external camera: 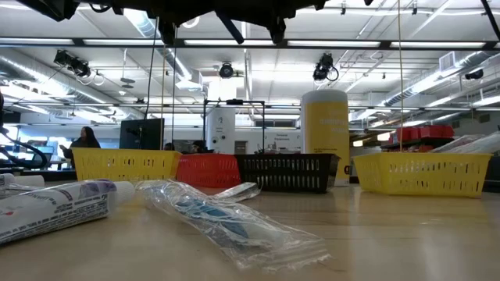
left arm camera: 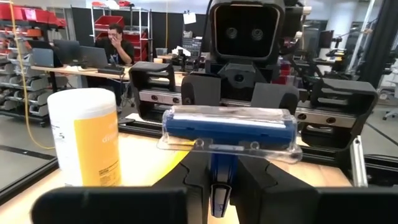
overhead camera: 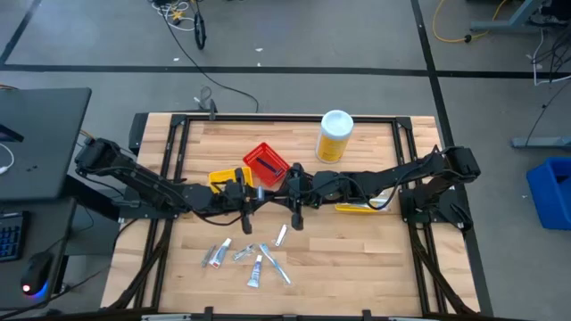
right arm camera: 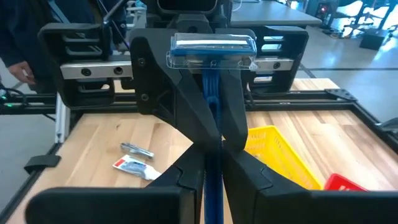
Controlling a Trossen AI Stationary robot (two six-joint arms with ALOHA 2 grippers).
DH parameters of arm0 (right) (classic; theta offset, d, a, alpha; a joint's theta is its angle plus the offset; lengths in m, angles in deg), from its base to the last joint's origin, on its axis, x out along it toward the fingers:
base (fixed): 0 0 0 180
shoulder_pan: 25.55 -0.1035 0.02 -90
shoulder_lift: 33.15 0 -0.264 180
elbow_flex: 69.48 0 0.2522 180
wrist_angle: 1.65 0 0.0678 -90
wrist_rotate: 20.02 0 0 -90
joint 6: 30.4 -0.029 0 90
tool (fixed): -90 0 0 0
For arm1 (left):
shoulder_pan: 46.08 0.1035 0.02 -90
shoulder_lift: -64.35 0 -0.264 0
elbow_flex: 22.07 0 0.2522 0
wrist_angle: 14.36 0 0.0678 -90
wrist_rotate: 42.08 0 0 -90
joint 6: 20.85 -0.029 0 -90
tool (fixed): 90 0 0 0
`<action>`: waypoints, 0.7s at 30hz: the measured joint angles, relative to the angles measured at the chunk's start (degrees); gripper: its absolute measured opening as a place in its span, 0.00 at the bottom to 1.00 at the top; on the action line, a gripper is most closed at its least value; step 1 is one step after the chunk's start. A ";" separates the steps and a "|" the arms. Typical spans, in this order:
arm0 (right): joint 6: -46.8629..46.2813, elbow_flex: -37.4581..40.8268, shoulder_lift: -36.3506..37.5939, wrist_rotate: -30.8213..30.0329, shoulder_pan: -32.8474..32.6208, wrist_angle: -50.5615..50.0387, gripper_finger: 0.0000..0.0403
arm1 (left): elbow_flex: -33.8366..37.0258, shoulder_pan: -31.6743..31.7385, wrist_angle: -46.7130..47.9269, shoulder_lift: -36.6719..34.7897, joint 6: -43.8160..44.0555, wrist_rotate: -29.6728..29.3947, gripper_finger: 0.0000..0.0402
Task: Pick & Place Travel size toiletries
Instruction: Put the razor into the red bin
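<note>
Wooden tabletop (overhead camera: 357, 250) from above, left gripper (overhead camera: 245, 214) and right gripper (overhead camera: 294, 209) tip to tip just beside small red plastic bin (overhead camera: 266, 163); left wrist: clenched on blue plastic razor (left arm camera: 227, 127), clear-capped head crosswise; right wrist: clamped likewise on same handle, lengthwise between both.

A robotics lab: exposed ceiling ducts (external camera: 47, 58), shelving (left arm camera: 118, 25), a person (left arm camera: 115, 40) at a workbench.
</note>
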 joint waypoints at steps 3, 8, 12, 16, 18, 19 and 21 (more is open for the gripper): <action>1.05 0.00 0.15 -0.79 0.06 -0.80 0.17 | 0.02 0.14 0.43 0.00 -0.18 -1.01 0.11; 1.66 0.00 0.20 -0.76 0.77 -0.90 0.26 | 0.02 0.42 0.86 0.02 0.09 -2.39 0.11; 2.09 0.00 0.20 -4.22 1.44 -3.35 0.34 | 0.02 1.24 2.91 0.02 1.78 -3.92 0.11; 2.11 0.00 0.77 -13.03 1.66 -10.45 0.43 | 0.02 3.88 9.16 0.02 4.63 -7.46 0.11; 1.37 0.00 1.42 -15.55 1.66 -15.20 0.46 | 0.02 6.18 12.42 0.02 6.69 -7.71 0.11; 0.17 0.00 1.50 -15.78 1.66 -16.55 0.48 | 0.02 7.45 13.99 0.02 7.78 -7.50 0.11; -2.31 0.00 1.72 -15.76 1.66 -19.88 0.52 | 0.02 10.29 17.43 0.02 8.02 -6.85 0.11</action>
